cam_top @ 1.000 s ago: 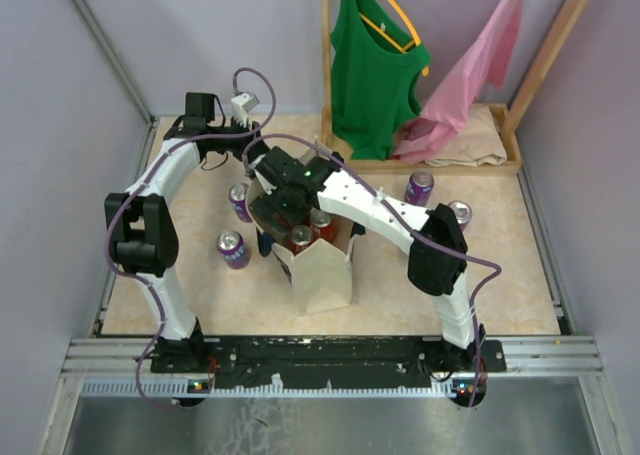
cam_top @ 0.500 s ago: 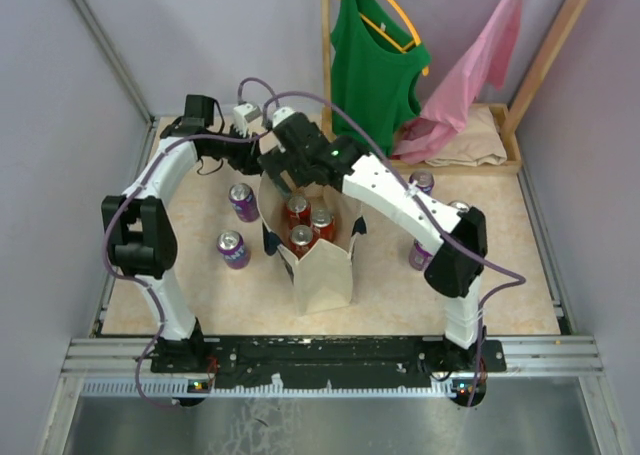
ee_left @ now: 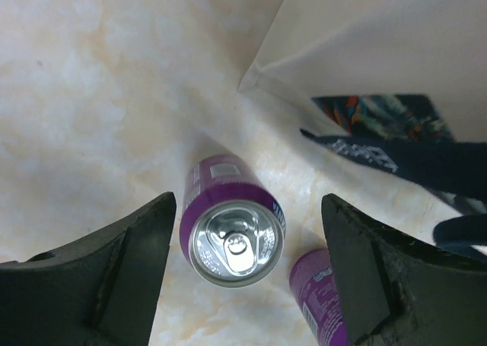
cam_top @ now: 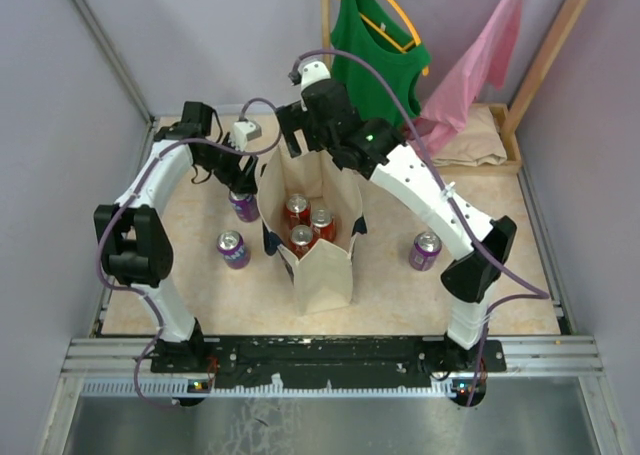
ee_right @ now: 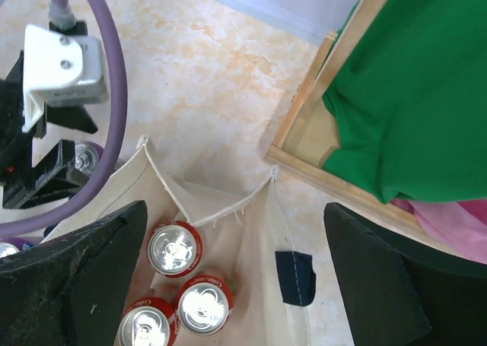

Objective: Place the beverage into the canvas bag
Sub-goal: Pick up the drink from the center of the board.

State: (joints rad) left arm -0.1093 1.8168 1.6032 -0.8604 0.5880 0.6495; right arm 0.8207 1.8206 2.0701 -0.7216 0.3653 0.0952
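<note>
The cream canvas bag [cam_top: 322,270] stands upright mid-table, open at the top, with three red cans [cam_top: 301,238] inside. In the right wrist view I look down into the canvas bag [ee_right: 259,232] at a red can [ee_right: 174,249]; my right gripper [ee_right: 236,207] hangs open and empty above the bag's far rim. My left gripper [ee_left: 249,201] is open over an upright purple can [ee_left: 234,236] just left of the bag [ee_left: 380,49], with its fingers clear of the can. A second purple can [ee_left: 318,300] shows beside it. From above, my left gripper [cam_top: 232,175] sits by the bag's left side.
Purple cans stand at the bag's left [cam_top: 232,247] and right [cam_top: 425,250]. A navy strap handle [ee_left: 411,160] hangs on the bag's side. A wooden rack [cam_top: 430,163] with a green top [cam_top: 375,75] and a pink garment [cam_top: 470,75] stands at the back right.
My right arm has risen out of the bag and drawn back over its far rim. My left gripper's jaws have widened and it has shifted left over the purple can.
</note>
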